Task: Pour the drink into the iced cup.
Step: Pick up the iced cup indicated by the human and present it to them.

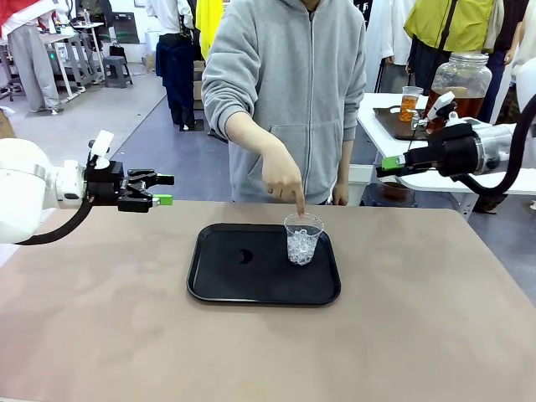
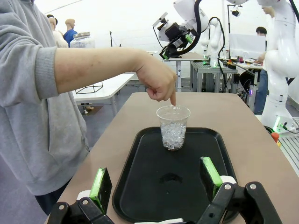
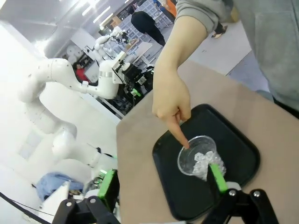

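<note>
Here's the black tray (image 1: 226, 285), sitting mid-tabletop and a little closer to the far edge, and in its far right corner stands the iced cup (image 1: 303, 239). It's clear plastic, upright, with a heap of ice in the bottom half and no liquid that I can see. The person in the grey hoodie stands at the far edge with one hand (image 1: 283, 180) reaching down over the tray, index finger out and its tip right at the cup's rim.

Now the arms. The left gripper (image 1: 165, 189) hangs in the air above the tabletop's left edge, up towards the far left corner, level and aimed at the middle. Its jaws are spread wide with nothing between them. Its wrist camera looks straight down the tray at the cup, framed between the two green pads (image 2: 100, 184), well apart from them. The right gripper (image 1: 383, 170) hovers high by the far edge, towards the far right corner, pointing inward. Its jaws are parted too and it holds nothing, with the cup and the pointing finger lying beyond its fingertips.

And the drink (image 1: 473, 105)? It's off this tabletop altogether. The amber-brown liquid sits in the lower part of a big round glass jar (image 1: 463, 75) on a white side table (image 1: 377, 126) beyond the far right corner, behind the right arm. Just beside the jar, a small cup (image 1: 409, 102) of orange-amber liquid stands on a dark tray.
</note>
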Tool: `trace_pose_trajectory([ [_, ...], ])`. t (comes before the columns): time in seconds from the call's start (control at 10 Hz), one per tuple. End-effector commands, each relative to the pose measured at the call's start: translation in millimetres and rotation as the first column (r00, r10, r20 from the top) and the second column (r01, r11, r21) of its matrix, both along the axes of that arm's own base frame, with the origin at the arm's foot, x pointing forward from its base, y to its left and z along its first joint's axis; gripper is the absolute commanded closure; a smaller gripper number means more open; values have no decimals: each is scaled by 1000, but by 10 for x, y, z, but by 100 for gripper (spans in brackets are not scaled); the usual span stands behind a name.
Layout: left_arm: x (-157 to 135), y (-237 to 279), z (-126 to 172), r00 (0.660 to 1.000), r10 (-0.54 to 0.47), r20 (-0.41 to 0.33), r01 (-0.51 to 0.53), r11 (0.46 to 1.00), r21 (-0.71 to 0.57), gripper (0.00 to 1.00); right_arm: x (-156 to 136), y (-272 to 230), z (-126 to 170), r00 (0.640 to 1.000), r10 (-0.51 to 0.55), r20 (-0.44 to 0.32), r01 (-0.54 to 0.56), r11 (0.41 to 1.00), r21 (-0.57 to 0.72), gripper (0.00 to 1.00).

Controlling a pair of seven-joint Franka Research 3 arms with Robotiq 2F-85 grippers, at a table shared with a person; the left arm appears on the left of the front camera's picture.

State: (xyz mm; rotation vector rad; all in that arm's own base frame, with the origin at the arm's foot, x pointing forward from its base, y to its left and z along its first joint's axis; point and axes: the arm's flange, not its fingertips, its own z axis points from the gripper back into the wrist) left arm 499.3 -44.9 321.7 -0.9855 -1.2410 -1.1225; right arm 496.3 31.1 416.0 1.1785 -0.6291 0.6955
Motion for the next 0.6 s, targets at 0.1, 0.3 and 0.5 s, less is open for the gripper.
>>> trace_pose_trajectory([
  [0.1,5,-4,21,1000,-4,-2,4,1000,-3,0,269,115,-250,931,67,358,-46,997,-67,0],
  [0.3,5,-4,21,1000,-4,-2,4,1000,-3,0,345,108,-380,880,173,442,-134,984,-116,0],
  [0.5,5,-4,21,1000,-4,-2,4,1000,-3,0,381,76,-539,830,224,510,-214,974,-79,0],
])
